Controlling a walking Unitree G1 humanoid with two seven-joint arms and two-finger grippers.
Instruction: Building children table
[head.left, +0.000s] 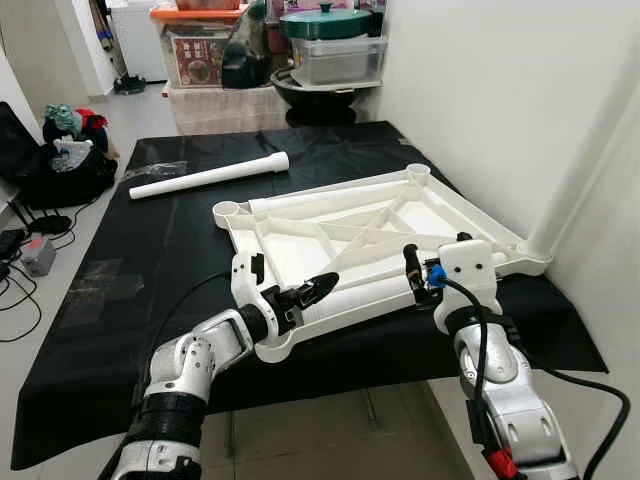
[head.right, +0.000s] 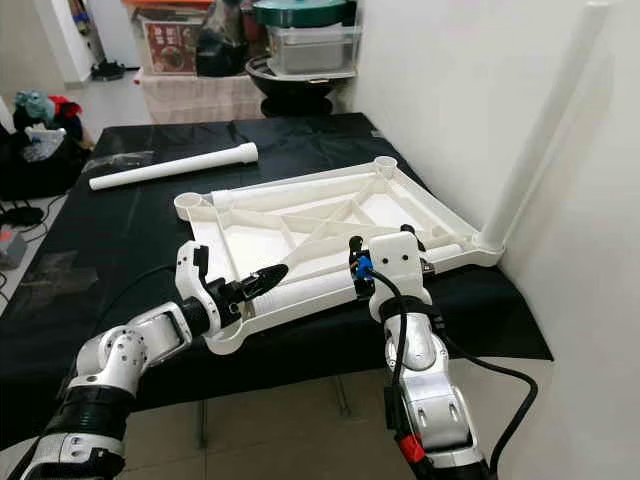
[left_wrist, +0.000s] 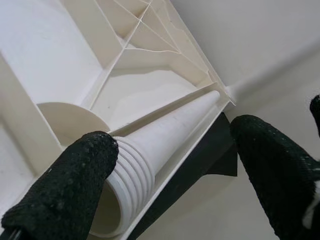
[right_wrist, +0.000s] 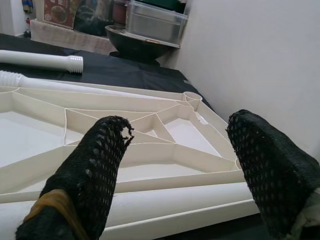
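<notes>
White plastic tabletop (head.left: 330, 225), ribbed underside up, lies on a black cloth-covered table (head.left: 150, 250), its far right corner close to the white wall (head.left: 500, 110). One white plastic leg tube (head.left: 355, 298) lies along the tabletop's near edge inside the rim, threaded end toward the left gripper (head.left: 300, 293). Left gripper: fingers spread, one either side of the threaded end, neither finger (left_wrist: 70, 185) touching the threads. Right gripper (head.left: 418, 270): fingers parted, poised over the tube's other end, not clamped. Second white leg tube (head.left: 208, 176) lies loose on the cloth, well apart toward the far left. Third white leg (head.right: 540, 130) stands upright in the right corner socket against the wall. Stacked storage boxes (head.left: 335, 55) and a dark bowl (head.left: 315, 95) beyond the table's far end.
</notes>
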